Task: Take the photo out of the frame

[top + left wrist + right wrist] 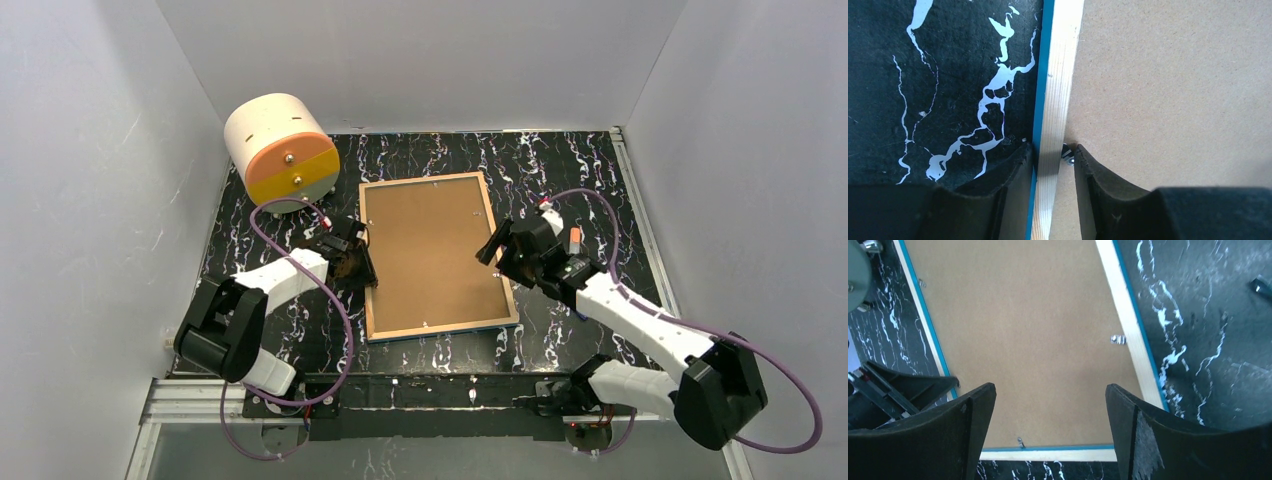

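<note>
The frame [367,262] lies face down on the black marbled table, its light wooden edging [1060,75] and thin blue rim turned up. The brown backing board [432,250] fills it, so the photo is hidden. My left gripper [352,262] straddles the frame's left edge [1053,155]. One finger touches the blue rim. The other rests on the board beside a small metal clip [1068,155], with a narrow gap to the wood. My right gripper [492,245] hovers open over the board's right half [1050,390], holding nothing.
A white cylinder with an orange and yellow face [280,150] stands at the back left, close to the frame's far corner. More metal clips [1118,339] sit along the frame's inner edge. White walls enclose the table on three sides.
</note>
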`<state>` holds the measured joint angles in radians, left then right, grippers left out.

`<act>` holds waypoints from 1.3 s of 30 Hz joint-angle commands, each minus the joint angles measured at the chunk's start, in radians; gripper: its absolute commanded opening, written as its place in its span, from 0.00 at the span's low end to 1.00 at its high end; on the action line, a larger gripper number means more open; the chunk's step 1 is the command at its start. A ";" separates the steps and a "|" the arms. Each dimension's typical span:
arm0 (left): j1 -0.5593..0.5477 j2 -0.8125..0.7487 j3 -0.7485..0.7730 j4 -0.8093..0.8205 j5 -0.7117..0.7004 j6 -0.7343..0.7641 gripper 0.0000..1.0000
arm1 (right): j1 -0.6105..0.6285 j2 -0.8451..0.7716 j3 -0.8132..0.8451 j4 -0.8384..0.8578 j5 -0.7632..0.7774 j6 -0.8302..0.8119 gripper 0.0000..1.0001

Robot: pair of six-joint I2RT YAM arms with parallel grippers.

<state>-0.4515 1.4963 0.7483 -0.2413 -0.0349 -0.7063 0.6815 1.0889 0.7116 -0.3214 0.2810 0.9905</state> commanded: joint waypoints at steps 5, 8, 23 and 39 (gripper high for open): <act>-0.009 0.076 -0.024 -0.227 -0.187 0.096 0.11 | -0.205 0.143 0.101 -0.052 -0.271 -0.176 0.88; -0.009 0.096 0.001 -0.257 -0.220 0.116 0.07 | -0.233 0.211 0.118 -0.067 -0.327 -0.214 0.88; -0.009 0.226 0.168 -0.264 -0.172 0.172 0.05 | -0.249 0.308 0.049 0.021 -0.621 -0.174 0.60; -0.008 0.242 0.181 -0.277 -0.202 0.184 0.03 | -0.425 0.151 0.146 -0.404 -0.187 -0.288 0.83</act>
<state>-0.4686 1.6485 0.9791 -0.4866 -0.0784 -0.5747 0.3752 1.2957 0.8661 -0.5629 -0.0330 0.7307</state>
